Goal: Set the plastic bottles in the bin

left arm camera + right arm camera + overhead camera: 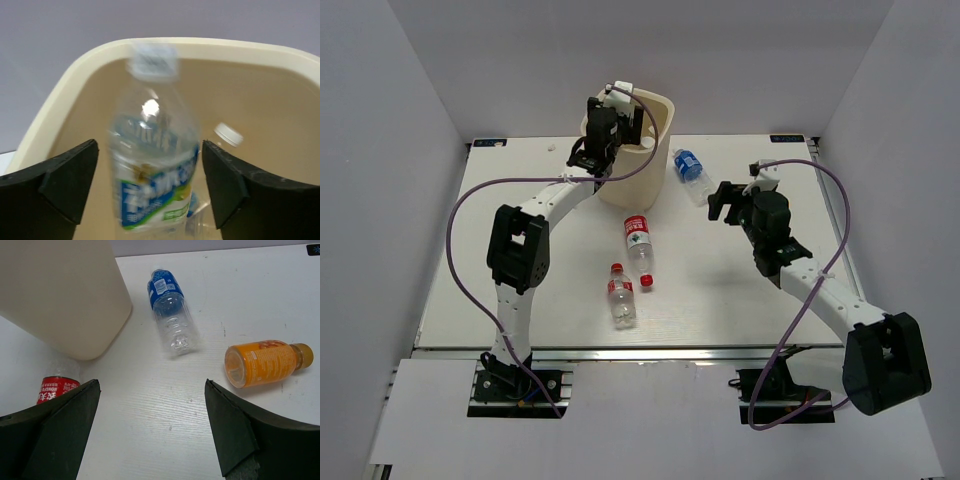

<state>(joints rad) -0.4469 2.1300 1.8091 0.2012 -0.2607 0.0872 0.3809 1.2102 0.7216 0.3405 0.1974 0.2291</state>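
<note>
My left gripper (617, 112) is above the mouth of the cream bin (660, 108) and is open. In the left wrist view (149, 145), a clear bottle with a green-white and blue label (152, 170) is blurred between the wide-apart fingers, inside the bin's rim (95, 55). Another bottle's white cap (228, 135) shows in the bin. My right gripper (725, 203) is open and empty above the table (152, 382). A blue-label bottle (690, 170) (167, 305) lies right of the bin (65, 290). An orange bottle (267, 362) lies further right. Two red-label bottles (638, 245) (621, 295) lie in front of the bin.
White walls enclose the table on the left, back and right. The table's near edge (650, 348) runs just behind the arm bases. Red bottle caps are on the two red-label bottles.
</note>
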